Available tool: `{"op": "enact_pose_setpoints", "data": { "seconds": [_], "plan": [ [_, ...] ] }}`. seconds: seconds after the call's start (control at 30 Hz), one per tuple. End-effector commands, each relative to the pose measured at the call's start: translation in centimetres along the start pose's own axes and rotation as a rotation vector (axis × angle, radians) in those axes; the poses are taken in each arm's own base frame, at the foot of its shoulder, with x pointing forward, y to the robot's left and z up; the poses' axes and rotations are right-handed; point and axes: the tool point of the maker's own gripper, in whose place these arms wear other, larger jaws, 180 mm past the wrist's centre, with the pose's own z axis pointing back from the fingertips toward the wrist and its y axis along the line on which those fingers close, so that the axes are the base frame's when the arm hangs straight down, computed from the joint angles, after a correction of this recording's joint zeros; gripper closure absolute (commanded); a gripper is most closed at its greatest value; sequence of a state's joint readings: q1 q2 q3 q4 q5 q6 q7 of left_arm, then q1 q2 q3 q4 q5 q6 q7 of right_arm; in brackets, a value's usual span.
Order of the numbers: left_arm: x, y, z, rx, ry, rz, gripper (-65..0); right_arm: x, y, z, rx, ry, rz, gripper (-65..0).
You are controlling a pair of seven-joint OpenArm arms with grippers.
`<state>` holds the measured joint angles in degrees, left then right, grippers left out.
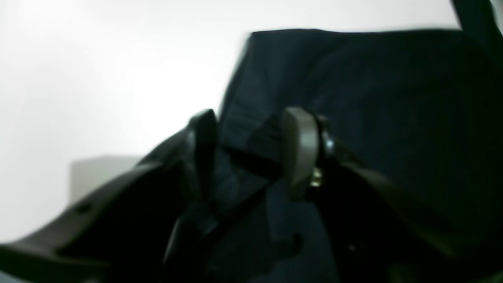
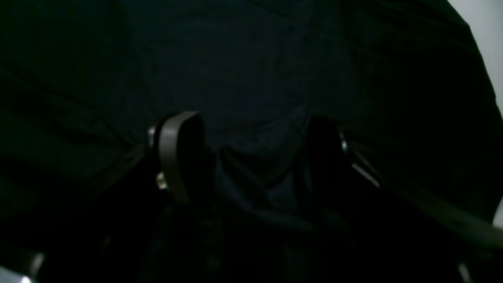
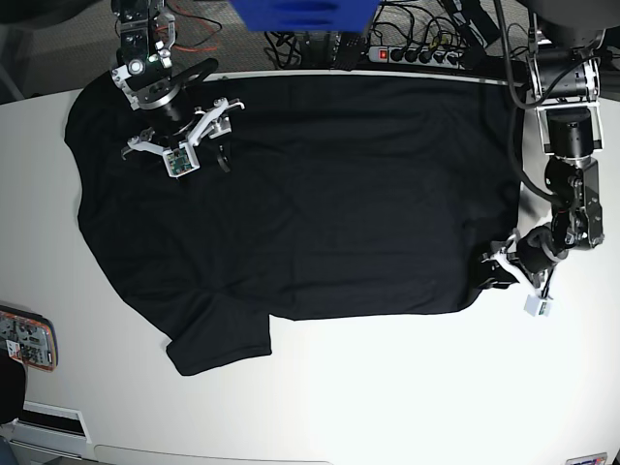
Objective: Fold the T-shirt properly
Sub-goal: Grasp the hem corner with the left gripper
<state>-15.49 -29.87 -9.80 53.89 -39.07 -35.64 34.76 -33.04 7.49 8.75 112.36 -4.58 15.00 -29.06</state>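
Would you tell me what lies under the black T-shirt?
The T-shirt lies spread flat on the white table, which shows all round it. Anything between cloth and tabletop is covered and cannot be seen.

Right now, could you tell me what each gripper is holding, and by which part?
The left gripper is still above the T-shirt's edge, with nothing between its fingers. The right gripper hovers above the cloth, open.

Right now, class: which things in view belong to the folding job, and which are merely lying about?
Job:
T-shirt
left gripper
right gripper

Lying about:
power strip
blue object
orange-edged item
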Motion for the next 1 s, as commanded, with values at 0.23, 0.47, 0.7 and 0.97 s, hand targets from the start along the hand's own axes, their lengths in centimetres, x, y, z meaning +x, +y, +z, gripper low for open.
{"op": "enact_pose_setpoints", "data": {
  "seconds": [0.23, 0.47, 0.7, 0.97],
  "plan": [
    [0.9, 1.4, 0.2, 0.081, 0.024, -0.122, -26.9, 1.2, -0.2, 0.2, -0.004, -0.045, 0.000, -40.0],
    [1.0, 1.8, 0.4, 0.102, 0.039, -0.149, -29.3, 1.2, -0.1, 0.2, -0.003, -0.045, 0.000, -40.0],
    [1.9, 2.9, 0.4, 0.166, 0.081, -0.242, -29.4, 1.2, -0.1, 0.2, -0.003, -0.045, 0.000, -40.0],
    [2.0, 2.0, -0.3, 0.147, 0.070, -0.234, -18.3, 1.2, -0.1, 0.2, -0.003, -0.045, 0.000, -40.0]
  ]
}}
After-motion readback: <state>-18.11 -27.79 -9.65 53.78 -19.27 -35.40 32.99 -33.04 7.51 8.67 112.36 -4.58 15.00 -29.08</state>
